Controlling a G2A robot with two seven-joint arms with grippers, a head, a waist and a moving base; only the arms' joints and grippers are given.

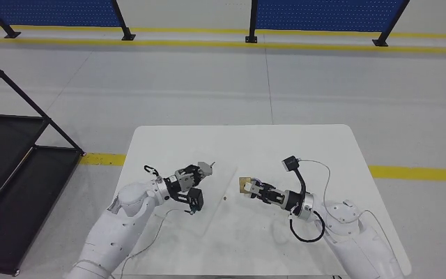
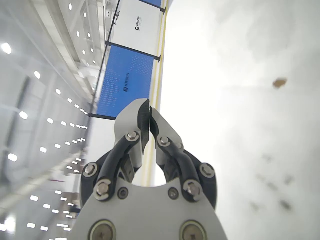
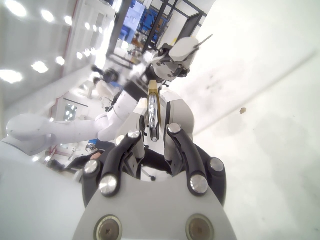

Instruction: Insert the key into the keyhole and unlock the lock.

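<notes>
My left gripper (image 1: 206, 167) hovers over the left half of the white table (image 1: 313, 146), shut on a thin metal key (image 1: 212, 164). The key's blade (image 3: 205, 38) sticks out past the left gripper's fingers (image 3: 186, 48) in the right wrist view. In the left wrist view the black pads (image 2: 144, 118) are pressed together and the key cannot be made out. A little to the right, my right gripper (image 1: 251, 187) is shut on a brass padlock (image 1: 244, 185). The lock's brass body (image 3: 152, 91) points toward the key, and its chrome shackle (image 3: 153, 119) lies back between the fingers. A gap separates key and lock.
A small brown crumb (image 1: 225, 200) lies on the table between the grippers. A black cart (image 1: 28, 160) stands off the table's left side. Blue barrier panels (image 1: 320, 14) line the floor far behind.
</notes>
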